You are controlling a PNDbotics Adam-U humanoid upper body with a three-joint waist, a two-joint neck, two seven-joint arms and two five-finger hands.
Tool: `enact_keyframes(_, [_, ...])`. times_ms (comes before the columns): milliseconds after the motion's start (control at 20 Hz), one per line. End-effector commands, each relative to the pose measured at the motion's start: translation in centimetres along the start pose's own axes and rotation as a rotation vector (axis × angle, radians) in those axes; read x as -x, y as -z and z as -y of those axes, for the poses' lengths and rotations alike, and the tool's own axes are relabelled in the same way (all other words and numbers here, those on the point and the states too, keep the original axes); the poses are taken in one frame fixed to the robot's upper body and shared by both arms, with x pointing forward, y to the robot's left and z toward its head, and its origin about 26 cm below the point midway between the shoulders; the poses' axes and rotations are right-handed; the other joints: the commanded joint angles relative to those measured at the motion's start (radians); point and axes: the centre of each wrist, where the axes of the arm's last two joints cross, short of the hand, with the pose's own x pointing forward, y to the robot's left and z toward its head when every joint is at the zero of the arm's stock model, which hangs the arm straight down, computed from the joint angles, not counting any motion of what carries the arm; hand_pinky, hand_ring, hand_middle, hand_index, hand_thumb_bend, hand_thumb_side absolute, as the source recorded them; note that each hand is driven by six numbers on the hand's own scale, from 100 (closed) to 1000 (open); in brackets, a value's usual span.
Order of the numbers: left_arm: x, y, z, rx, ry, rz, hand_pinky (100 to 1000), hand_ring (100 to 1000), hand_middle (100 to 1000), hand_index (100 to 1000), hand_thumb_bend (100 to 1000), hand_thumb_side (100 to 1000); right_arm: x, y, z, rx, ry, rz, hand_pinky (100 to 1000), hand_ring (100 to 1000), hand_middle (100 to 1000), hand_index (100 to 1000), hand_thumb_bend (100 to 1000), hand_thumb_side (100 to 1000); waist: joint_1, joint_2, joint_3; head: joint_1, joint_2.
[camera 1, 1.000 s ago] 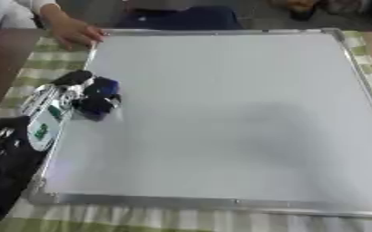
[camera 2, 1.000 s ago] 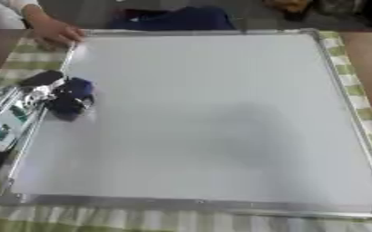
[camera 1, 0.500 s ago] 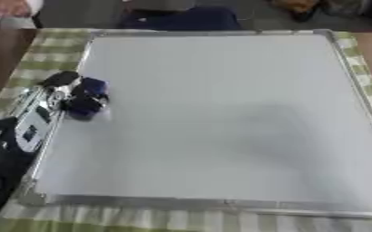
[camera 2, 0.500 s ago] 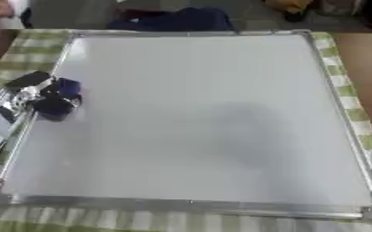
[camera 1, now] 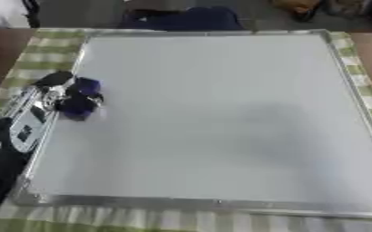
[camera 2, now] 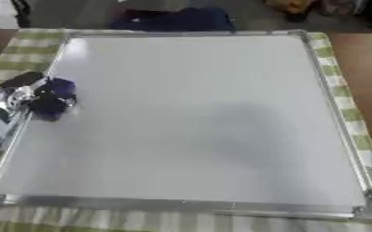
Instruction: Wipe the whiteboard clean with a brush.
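The left hand [camera 1: 58, 95] comes in from the view's left side and rests at the left edge of the whiteboard [camera 1: 213, 113], its black and silver fingers curled round a dark blue brush [camera 1: 80, 100]; the brush sits just to the hand's right, pressed down on the white face of the board near its left frame, about a third of the way down from the far edge. Behind the hand, toward the lower left corner, the black forearm with a pale panel [camera 1: 26, 129] lies over the board's left frame; beyond the hand, to its right and ahead of it, the board's face shows white with only a faint grey shadow near the middle. The whiteboard lies flat, its silver frame squarely on a green and white checked cloth [camera 1: 38, 54] that covers the surface; brown bare surface [camera 2: 364, 59] shows far to the hand's right past the cloth. Ahead of the hand, past the board's far edge, something dark blue [camera 1: 185, 19] lies blurred. A bit of the right hand shows at the right edge of the right eye view.
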Motion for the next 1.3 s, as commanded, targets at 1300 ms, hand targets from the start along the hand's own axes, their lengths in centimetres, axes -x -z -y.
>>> enact_keyframes(1300, [-9.7, -8.2, -2.8, 0.021, 0.204, 0.579, 380, 477, 307, 360, 100, 552, -0.7, 0.8, 0.2, -0.005, 0.007, 0.036, 627, 528, 443, 381, 100, 807, 0.003, -0.025, -0.009, -0.003, 0.003])
